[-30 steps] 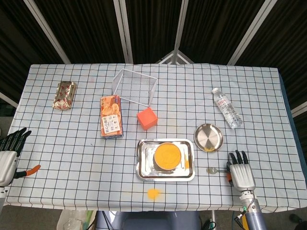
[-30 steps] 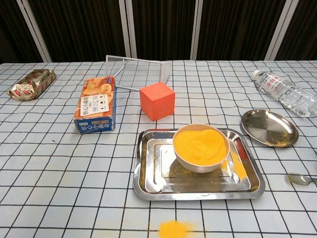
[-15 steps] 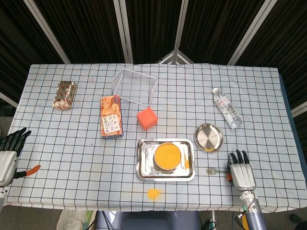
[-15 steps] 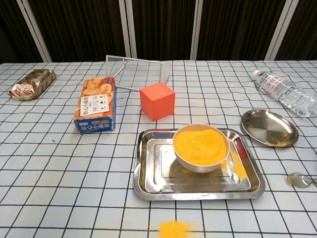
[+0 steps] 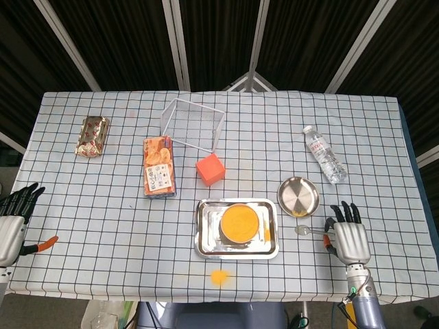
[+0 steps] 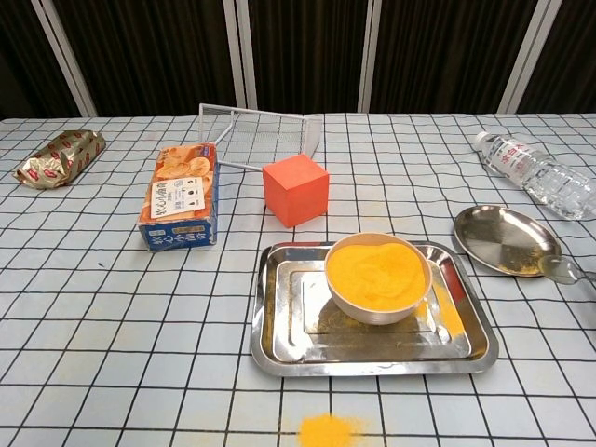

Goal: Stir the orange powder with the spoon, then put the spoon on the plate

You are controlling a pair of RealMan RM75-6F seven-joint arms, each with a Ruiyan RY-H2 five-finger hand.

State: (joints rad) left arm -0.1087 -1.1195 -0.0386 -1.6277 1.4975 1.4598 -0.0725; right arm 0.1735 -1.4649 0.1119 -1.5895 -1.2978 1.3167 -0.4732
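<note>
right hand (image 5: pixel 350 237) seemingly pinching spoon (image 5: pixel 306 231) handle, fingers spread, beside plate (image 5: pixel 298 196)

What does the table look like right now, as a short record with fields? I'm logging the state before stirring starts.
tray: steel, centre front
bowl: full of orange powder, on the tray
plate: right of the tray, no spoon on it
spoon: beside the plate, handle in the right hand
left hand: open, at the table's left edge
spilled powder: on the cloth before the tray
</note>
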